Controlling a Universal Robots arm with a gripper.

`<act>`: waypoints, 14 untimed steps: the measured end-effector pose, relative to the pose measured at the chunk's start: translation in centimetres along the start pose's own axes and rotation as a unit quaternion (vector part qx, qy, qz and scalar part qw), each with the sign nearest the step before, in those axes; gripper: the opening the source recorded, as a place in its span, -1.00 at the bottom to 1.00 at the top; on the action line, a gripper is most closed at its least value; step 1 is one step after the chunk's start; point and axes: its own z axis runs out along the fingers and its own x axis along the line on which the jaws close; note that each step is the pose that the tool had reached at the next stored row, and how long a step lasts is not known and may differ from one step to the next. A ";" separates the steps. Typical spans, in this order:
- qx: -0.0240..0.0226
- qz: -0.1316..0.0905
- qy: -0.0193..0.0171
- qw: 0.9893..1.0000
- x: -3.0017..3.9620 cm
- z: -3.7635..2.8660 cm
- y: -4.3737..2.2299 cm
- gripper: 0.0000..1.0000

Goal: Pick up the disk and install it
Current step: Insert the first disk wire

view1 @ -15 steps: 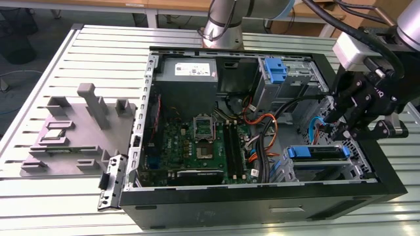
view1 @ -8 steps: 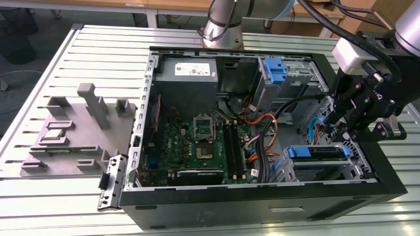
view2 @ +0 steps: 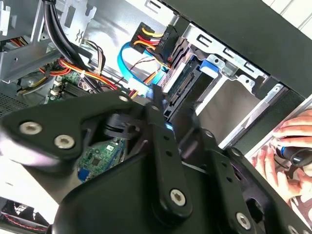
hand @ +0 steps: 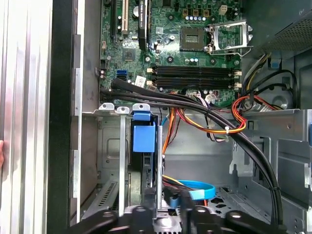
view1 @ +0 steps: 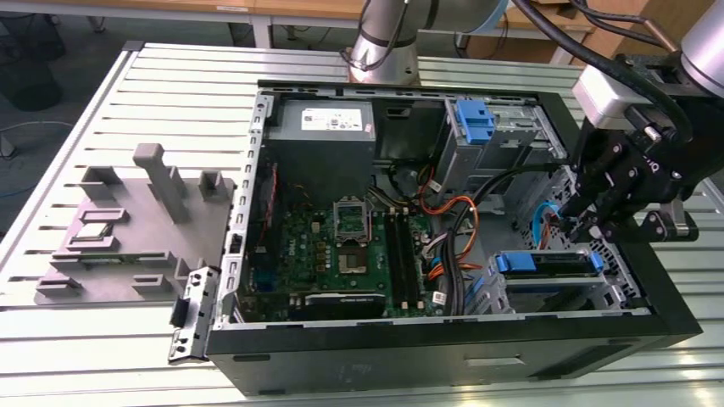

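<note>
Blue-framed, the disk (view1: 545,263) is sitting in the drive cage (view1: 543,298) beneath your end effector (view1: 588,222). You are seeing that it is apart, not clamped. Loose cables (view1: 453,208) just beside it are threatening a snag.

Slatted metal table (view1: 169,76), wooden desks (view1: 303,8), grey floor (view1: 158,30)

**Layout check: case on table**

I see the computer case (view1: 453,348) lying open on the table (view1: 114,356), with the fixture block (view1: 125,229) on the table to the exterior view's left of it. Inside the case, the motherboard (view1: 339,254) is in the middle and the power supply (view1: 322,127) is behind it at the far wall. The drive cage (view1: 548,292) is in the near corner on the exterior view's right. The disk (view1: 547,263) sits in that cage. The end effector (view1: 588,227) hangs over the case, just above the cage.
</note>
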 end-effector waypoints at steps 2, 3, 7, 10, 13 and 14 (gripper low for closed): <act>0.000 0.000 0.000 1.000 0.00 0.00 0.00 -0.43; 0.000 0.000 0.000 1.000 0.00 0.00 -0.01 -0.55; 0.000 0.000 0.000 1.000 0.00 0.00 -0.02 -0.68; 0.000 0.000 0.000 1.000 0.00 0.00 -0.02 -0.80; 0.000 0.000 0.000 1.000 0.00 0.00 -0.03 -0.80; 0.000 0.000 0.000 1.000 0.00 0.00 -0.03 -0.80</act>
